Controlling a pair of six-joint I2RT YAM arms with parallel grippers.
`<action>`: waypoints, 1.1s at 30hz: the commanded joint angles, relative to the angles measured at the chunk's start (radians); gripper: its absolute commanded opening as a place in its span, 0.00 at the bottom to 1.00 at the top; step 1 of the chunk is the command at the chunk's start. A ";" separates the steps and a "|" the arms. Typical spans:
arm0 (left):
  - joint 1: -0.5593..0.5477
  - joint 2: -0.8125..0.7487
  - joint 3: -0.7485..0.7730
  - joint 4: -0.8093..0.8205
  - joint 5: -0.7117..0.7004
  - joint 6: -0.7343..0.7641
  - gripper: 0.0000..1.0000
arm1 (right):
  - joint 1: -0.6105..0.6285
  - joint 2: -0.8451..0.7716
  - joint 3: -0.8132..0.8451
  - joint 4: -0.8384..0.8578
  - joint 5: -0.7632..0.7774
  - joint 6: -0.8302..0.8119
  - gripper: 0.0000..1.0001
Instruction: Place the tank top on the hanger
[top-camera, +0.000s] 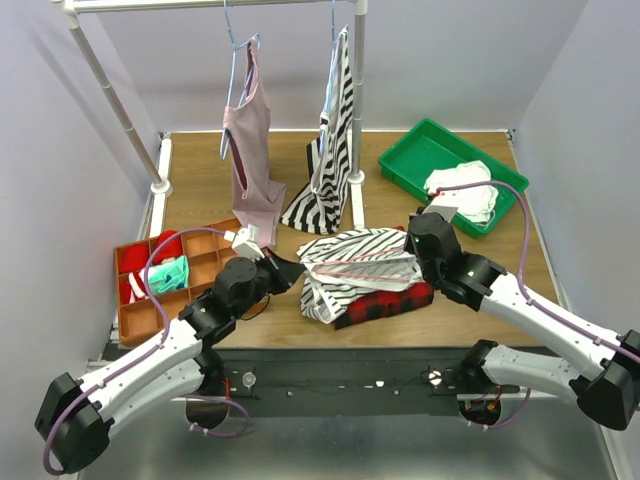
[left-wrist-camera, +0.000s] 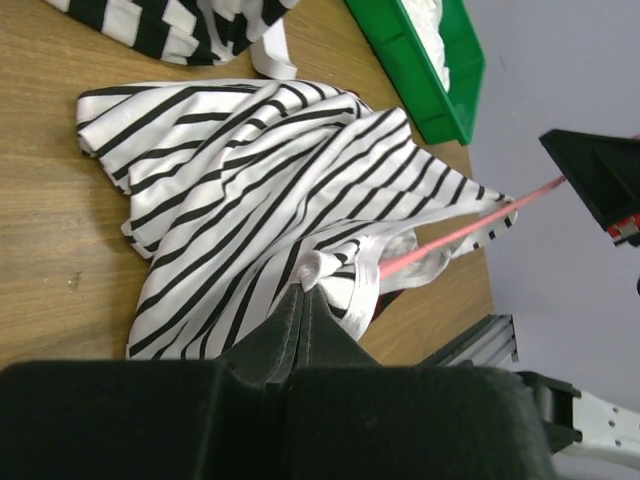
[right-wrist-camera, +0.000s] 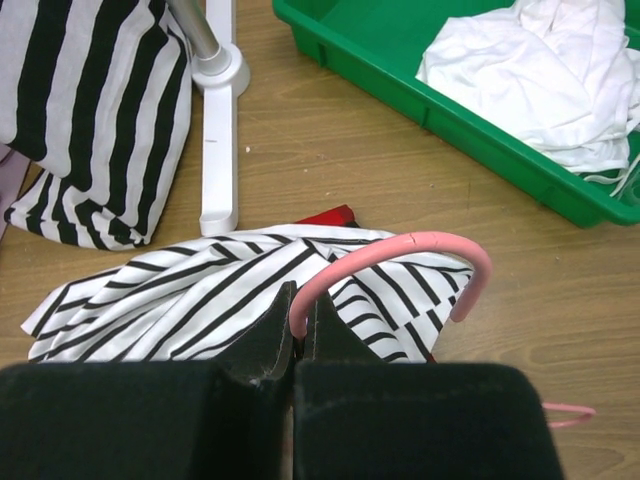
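Note:
The tank top, white with thin black stripes, lies bunched in the middle of the table; it also shows in the left wrist view and the right wrist view. My left gripper is shut on a fold of its white edge. The pink-red hanger runs across the top; its wire passes through the fabric. My right gripper is shut on the hanger's hook.
A red-and-black garment lies under the tank top. A green tray with white cloth stands back right. A rack holds a mauve top and a bold striped top. An orange compartment box sits left.

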 joint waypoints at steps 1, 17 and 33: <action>0.005 -0.016 0.081 -0.071 0.116 0.106 0.00 | 0.007 0.016 0.053 -0.010 0.073 0.017 0.01; 0.009 0.182 0.433 -0.249 0.125 0.289 0.00 | 0.033 0.021 0.208 -0.004 0.004 -0.101 0.01; 0.035 0.314 0.836 -0.485 0.189 0.540 0.48 | 0.090 0.249 0.665 -0.140 -0.031 -0.339 0.01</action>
